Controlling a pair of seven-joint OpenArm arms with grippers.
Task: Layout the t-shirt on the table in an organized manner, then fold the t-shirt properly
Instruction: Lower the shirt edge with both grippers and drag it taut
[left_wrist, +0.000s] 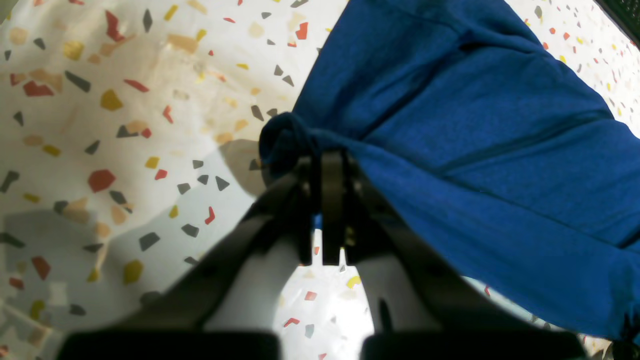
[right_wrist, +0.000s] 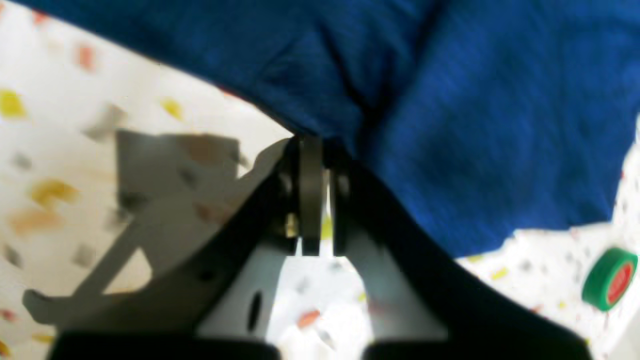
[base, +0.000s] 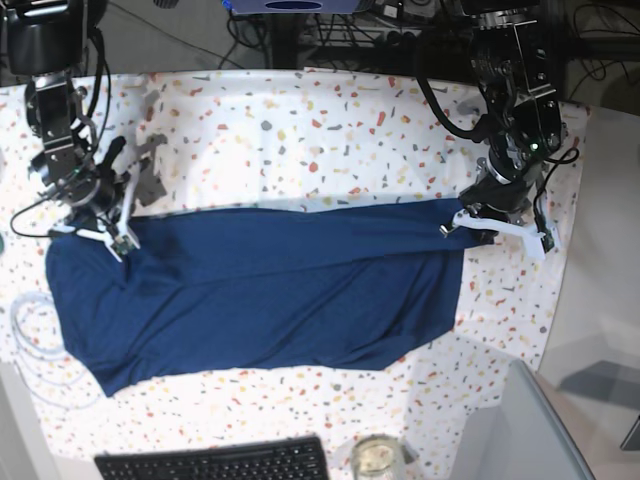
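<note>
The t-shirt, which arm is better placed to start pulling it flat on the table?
Neither alone. The left hand is shut on a bunched corner of the t-shirt, and the right hand pinches its edge at the opposite end of the table. Probably both should pull apart together.

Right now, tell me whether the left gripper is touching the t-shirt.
Touching. In the left wrist view the left gripper has its jaws shut on a bunched fold of the t-shirt, with cloth wrapped around the tips.

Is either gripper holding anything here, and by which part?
Both pinch the t-shirt along its far edge: left gripper at one corner, right gripper at the other.
</note>
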